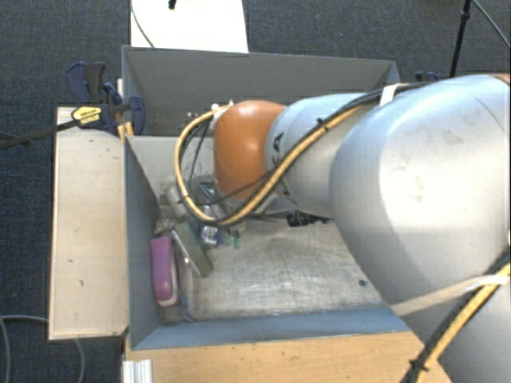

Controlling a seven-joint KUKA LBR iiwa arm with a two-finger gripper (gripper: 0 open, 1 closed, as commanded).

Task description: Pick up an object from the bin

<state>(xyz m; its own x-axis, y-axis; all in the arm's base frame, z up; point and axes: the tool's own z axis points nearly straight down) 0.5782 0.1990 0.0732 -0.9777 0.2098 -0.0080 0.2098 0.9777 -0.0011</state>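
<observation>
My gripper [195, 253] is low in the bin's left part, under the orange wrist cover, close to the left wall. Just to its left a purple, oblong thing [163, 270] lies along that wall, very near the gripper or touching it. The view does not show whether it is held. A greyish lump [170, 200] lies against the left wall, just behind the gripper.
The arm and its orange cover hide the bin's middle and right. Yellow and black cables loop round the wrist above the gripper. Bare grey floor shows toward the front. A small blue bit [188, 315] sits in the front left corner.
</observation>
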